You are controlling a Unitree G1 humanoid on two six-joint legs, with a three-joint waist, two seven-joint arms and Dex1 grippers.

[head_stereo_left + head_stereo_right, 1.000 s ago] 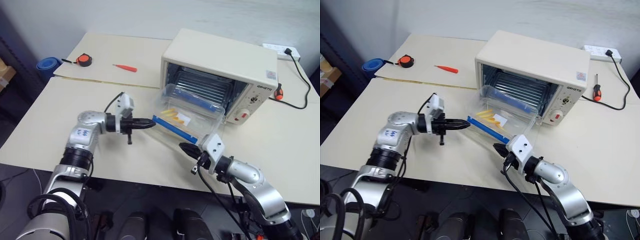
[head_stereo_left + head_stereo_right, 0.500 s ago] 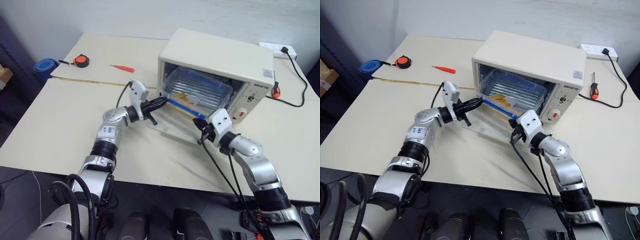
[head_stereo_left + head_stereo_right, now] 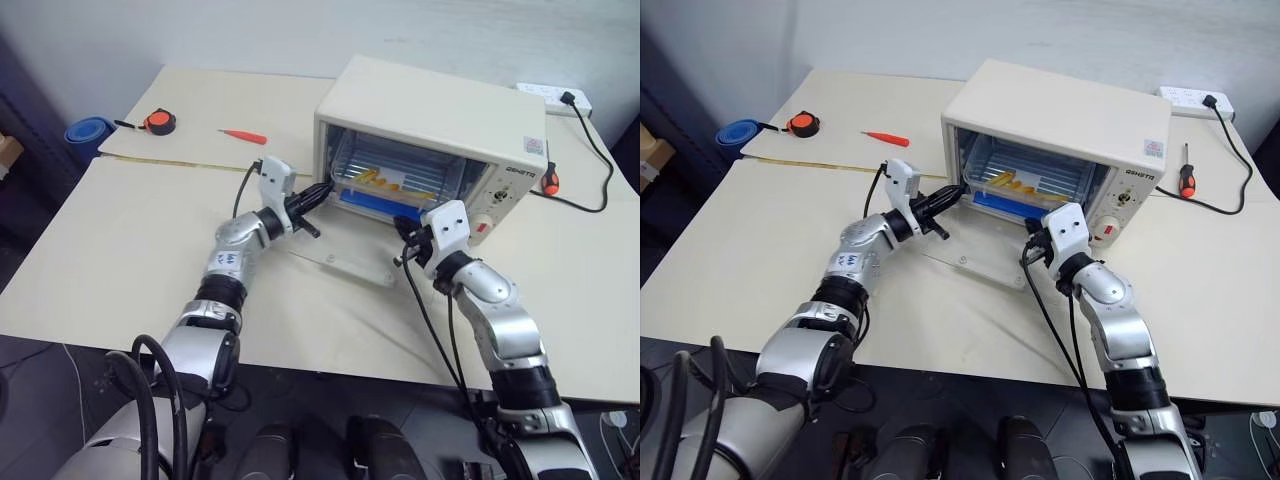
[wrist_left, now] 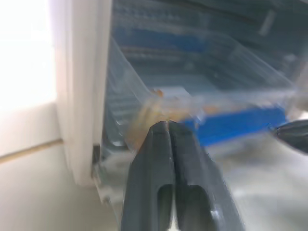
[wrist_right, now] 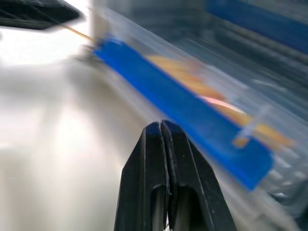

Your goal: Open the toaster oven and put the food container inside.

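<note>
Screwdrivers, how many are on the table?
2. One small red screwdriver lies on the far table by the orange tape measure. The other screwdriver lies to the right of the toaster oven, near its black cord.

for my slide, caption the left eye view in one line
Food container sits inside the open toaster oven, both grippers at its front edge.
</note>
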